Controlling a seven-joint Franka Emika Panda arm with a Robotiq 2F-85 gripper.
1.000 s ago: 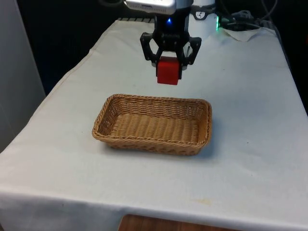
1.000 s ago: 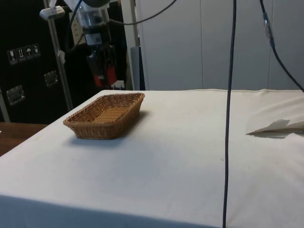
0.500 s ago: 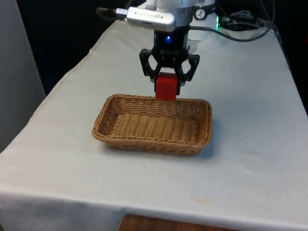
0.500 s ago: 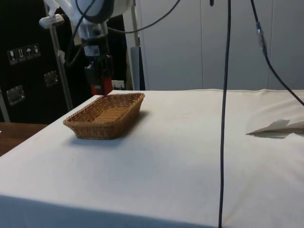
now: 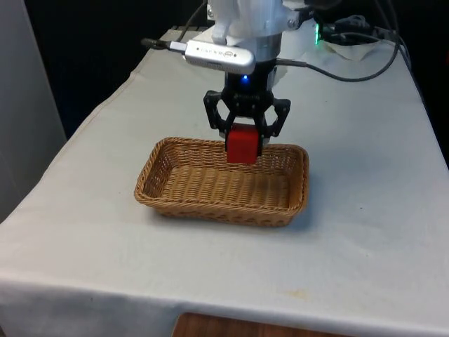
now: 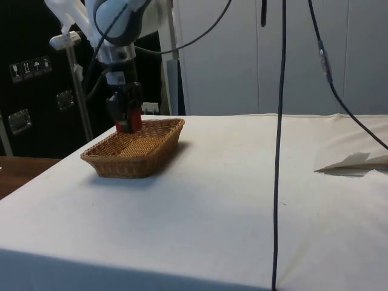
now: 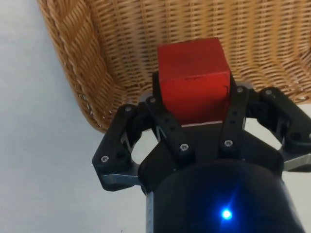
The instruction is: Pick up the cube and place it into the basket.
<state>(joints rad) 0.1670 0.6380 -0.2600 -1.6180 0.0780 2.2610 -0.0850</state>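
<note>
The gripper [image 5: 243, 144] is clenched on the red cube [image 5: 243, 144], one finger on each of two opposite faces, and carries it clear of any support. The wrist view confirms the hold: the cube [image 7: 193, 80] sits squarely between the black fingers [image 7: 165, 121], with woven wicker directly beyond it.

The wicker basket [image 5: 163, 151] is rectangular and lies with its long axis running from the front view's left to the front view's right. The cube hangs above the basket's far long side, the side nearest the robot, and slightly toward the front view's right of the basket's middle. In the side view the cube [image 6: 123, 124] appears level with or just below the far rim of the basket [image 6: 154, 154]; it does not appear to touch the weave, though the clearance to the floor cannot be judged.

The governing relation is cube to rim. In the wrist view the basket's sloping wall and rim [image 7: 73, 58] pass just beside and beneath the gripper body, while the cube itself is over the inside of the basket. In my judgement a release from here would land the cube inside, close against the far wall; a short shift toward the basket's centre would give more margin.

The white table cloth [image 5: 365, 210] around the basket carries nothing else near the work.
</note>
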